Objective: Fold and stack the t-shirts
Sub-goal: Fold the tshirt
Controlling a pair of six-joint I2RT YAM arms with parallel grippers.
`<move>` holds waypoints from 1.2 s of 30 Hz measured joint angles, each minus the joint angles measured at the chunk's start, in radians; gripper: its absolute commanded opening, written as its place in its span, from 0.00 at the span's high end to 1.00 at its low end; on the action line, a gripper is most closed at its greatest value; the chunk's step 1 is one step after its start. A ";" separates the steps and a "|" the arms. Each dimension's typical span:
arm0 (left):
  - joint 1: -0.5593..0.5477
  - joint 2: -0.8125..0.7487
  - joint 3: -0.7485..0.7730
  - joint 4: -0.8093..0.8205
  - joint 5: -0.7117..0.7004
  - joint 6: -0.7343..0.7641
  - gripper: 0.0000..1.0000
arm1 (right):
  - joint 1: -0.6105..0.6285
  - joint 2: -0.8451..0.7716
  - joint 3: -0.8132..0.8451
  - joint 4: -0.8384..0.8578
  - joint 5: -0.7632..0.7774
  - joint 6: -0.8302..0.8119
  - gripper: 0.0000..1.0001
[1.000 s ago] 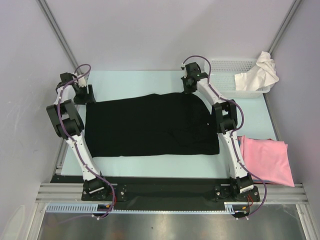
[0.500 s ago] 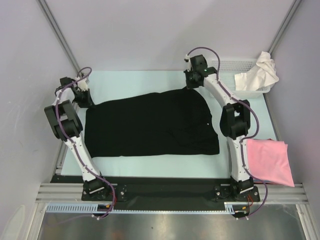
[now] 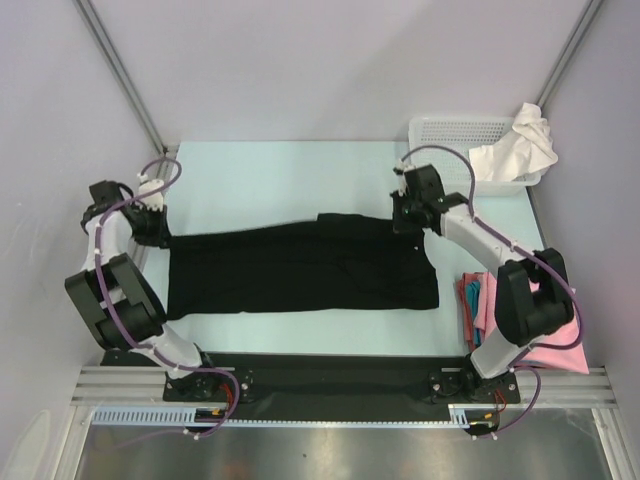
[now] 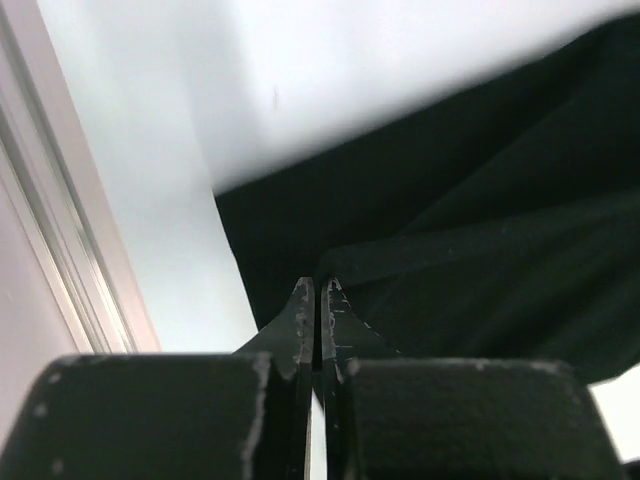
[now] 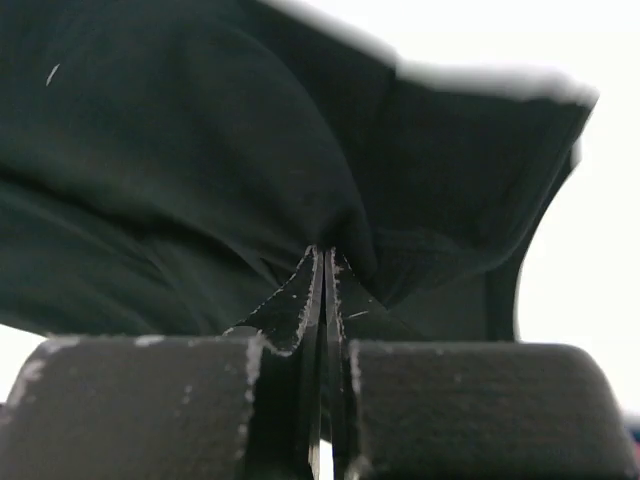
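Pale table [image 3: 280,170], grey walls. Black shirt [image 3: 300,275] spread across middle, far edge bunched nearward. Left gripper [image 3: 152,226] clamped on far-left corner; right gripper [image 3: 404,214] pinching far-right corner, cloth tenting at tips. Soft, limp, light; likely sags between grips, may slip. Best held at corners, hems. Pink shirt [image 3: 560,355] near right; white shirt [image 3: 520,145] in basket [image 3: 450,130] far right.

Open table [image 3: 290,170] beyond the black t-shirt [image 3: 300,265]; basket [image 3: 450,135] blocks far-right corner.
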 measured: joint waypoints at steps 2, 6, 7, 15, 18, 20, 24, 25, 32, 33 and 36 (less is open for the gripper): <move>0.019 -0.026 -0.070 -0.009 -0.031 0.053 1.00 | 0.002 -0.036 -0.118 0.043 -0.011 0.036 1.00; 0.027 -0.028 -0.173 -0.016 -0.076 0.111 1.00 | 0.006 -0.045 -0.256 0.103 -0.031 0.092 0.81; 0.027 -0.028 -0.185 -0.022 -0.080 0.120 1.00 | 0.007 -0.045 -0.273 0.108 -0.035 0.107 0.77; 0.027 -0.029 -0.212 -0.014 -0.096 0.150 1.00 | 0.007 -0.097 -0.319 0.119 -0.055 0.106 0.49; 0.027 -0.031 -0.212 -0.011 -0.095 0.151 1.00 | 0.007 -0.135 -0.293 0.088 -0.089 0.073 0.41; 0.027 -0.032 -0.212 -0.010 -0.094 0.151 1.00 | 0.002 -0.131 -0.247 0.066 -0.105 0.060 0.41; 0.027 -0.032 -0.212 -0.008 -0.093 0.150 1.00 | -0.020 -0.028 -0.094 0.046 -0.127 0.063 0.41; 0.027 -0.032 -0.211 -0.008 -0.093 0.150 1.00 | -0.027 0.011 -0.059 0.047 -0.130 0.063 0.41; 0.027 -0.032 -0.211 -0.007 -0.093 0.150 1.00 | -0.040 0.212 0.027 0.020 -0.173 0.058 0.47; 0.027 -0.032 -0.211 -0.007 -0.093 0.150 1.00 | -0.039 0.227 0.027 0.011 -0.178 0.058 0.57; 0.027 -0.032 -0.211 -0.007 -0.093 0.151 1.00 | -0.039 0.257 0.027 -0.023 -0.196 0.058 0.82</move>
